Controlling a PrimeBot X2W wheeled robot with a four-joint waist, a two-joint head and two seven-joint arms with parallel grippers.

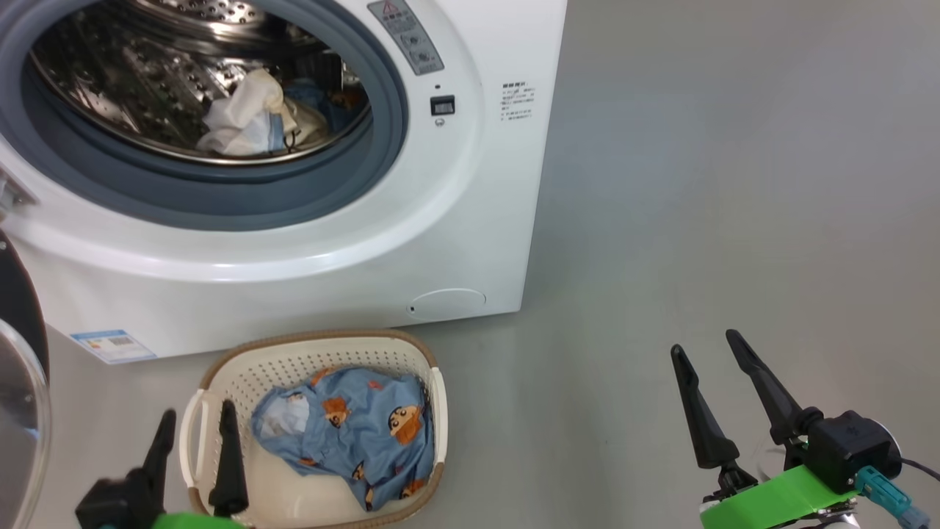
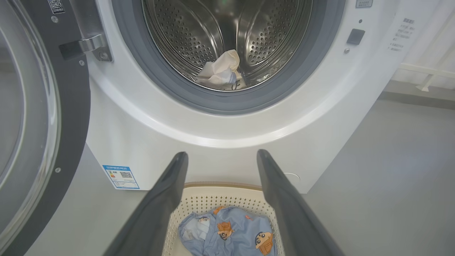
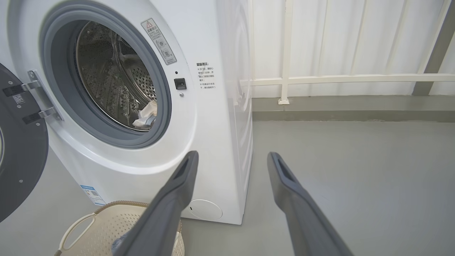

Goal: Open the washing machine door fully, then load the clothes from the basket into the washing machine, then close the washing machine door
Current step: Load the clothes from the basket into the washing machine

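Observation:
The white washing machine (image 1: pixel 411 242) stands ahead with its door (image 2: pixel 39 117) swung wide to the left. Pale and blue clothes (image 1: pixel 250 117) lie in the steel drum. On the floor in front sits the cream basket (image 1: pixel 220 367) holding a light-blue garment (image 1: pixel 352 433) with orange cartoon figures. My left gripper (image 1: pixel 197 416) hovers open over the basket's left handle, nothing between its fingers. My right gripper (image 1: pixel 705 345) stands open over bare floor, to the right of the basket. In the left wrist view, the left gripper (image 2: pixel 220 154) points over the garment (image 2: pixel 231 231).
Grey floor (image 1: pixel 734 184) stretches to the right of the machine. A white wall with a rail (image 3: pixel 337 78) runs behind it. The open door's glass bowl (image 1: pixel 18 419) bulges at the far left, close to my left arm.

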